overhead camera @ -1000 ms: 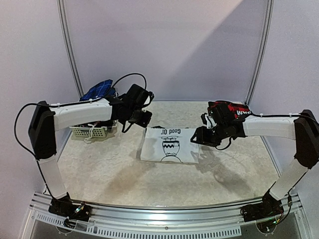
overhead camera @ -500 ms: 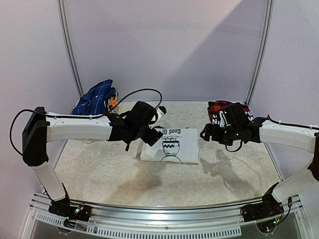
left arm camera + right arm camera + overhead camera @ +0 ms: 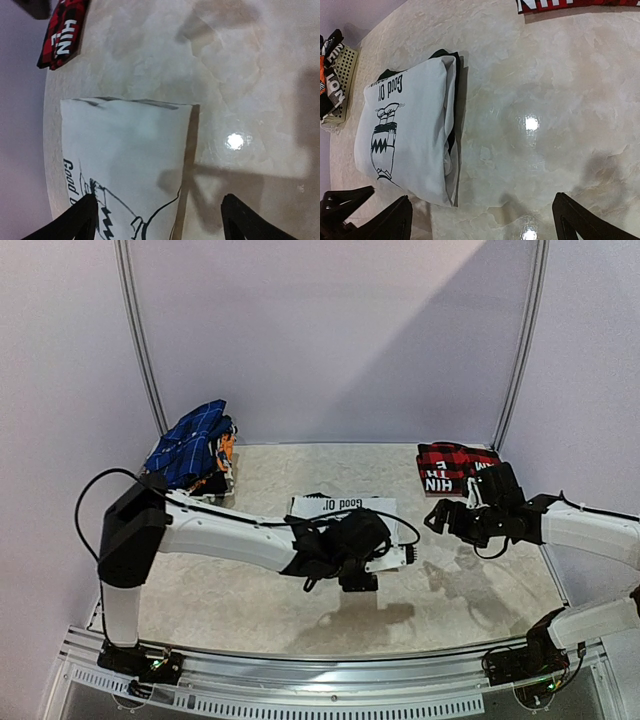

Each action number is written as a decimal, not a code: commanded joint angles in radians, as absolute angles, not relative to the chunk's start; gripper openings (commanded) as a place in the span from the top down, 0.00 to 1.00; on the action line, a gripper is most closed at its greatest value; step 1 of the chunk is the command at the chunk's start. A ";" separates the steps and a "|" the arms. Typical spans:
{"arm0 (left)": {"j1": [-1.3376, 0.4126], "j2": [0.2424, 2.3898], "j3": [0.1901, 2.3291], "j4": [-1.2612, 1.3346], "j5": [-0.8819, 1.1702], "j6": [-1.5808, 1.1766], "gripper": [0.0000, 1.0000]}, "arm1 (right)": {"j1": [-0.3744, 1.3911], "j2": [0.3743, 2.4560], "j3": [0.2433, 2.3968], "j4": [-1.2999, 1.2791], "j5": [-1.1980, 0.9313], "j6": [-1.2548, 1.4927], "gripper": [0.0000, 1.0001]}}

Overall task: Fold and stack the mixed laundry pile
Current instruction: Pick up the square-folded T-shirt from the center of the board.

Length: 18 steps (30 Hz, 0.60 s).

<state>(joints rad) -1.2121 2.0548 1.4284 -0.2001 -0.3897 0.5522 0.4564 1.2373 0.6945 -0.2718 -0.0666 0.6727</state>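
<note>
The laundry lies in three places. A folded white T-shirt [image 3: 335, 504] with a black jar print lies mid-table [image 3: 125, 150] [image 3: 405, 135]. A folded red-and-black plaid shirt [image 3: 455, 468] lies at the back right [image 3: 62, 30]. A blue checked cloth [image 3: 190, 445] is heaped at the back left. My left gripper [image 3: 375, 552] hangs open over the T-shirt's near right part, one finger above the print and the other above bare table [image 3: 160, 222]. My right gripper [image 3: 438, 515] is open and empty over bare table, right of the T-shirt [image 3: 480, 222].
A white lattice basket [image 3: 342, 75] holds orange-and-black garments under the blue cloth. The left arm [image 3: 230, 535] stretches across the table's middle. A metal rail [image 3: 330, 665] runs along the near edge, and frame posts [image 3: 520, 350] stand at the back.
The left arm has swung from the T-shirt's back left corner to its near side, and its jaws have opened. The right gripper has opened and drawn away from the T-shirt towards the right.
</note>
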 commanded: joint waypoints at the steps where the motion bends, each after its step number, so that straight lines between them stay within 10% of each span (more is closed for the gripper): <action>1: -1.227 2.122 1.490 -0.205 -0.394 0.622 0.14 | 0.431 1.197 0.651 -0.252 -0.097 0.678 0.01; 18: -1.229 2.281 1.603 -0.134 -0.411 0.646 0.37 | 0.380 1.145 0.605 -0.272 -0.117 0.672 0.01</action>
<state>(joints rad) -1.2182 2.2421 1.5719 -0.1501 -0.4030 0.6411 0.3962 1.1637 0.6327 -0.2623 -0.1066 0.6727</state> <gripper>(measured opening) 0.637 0.988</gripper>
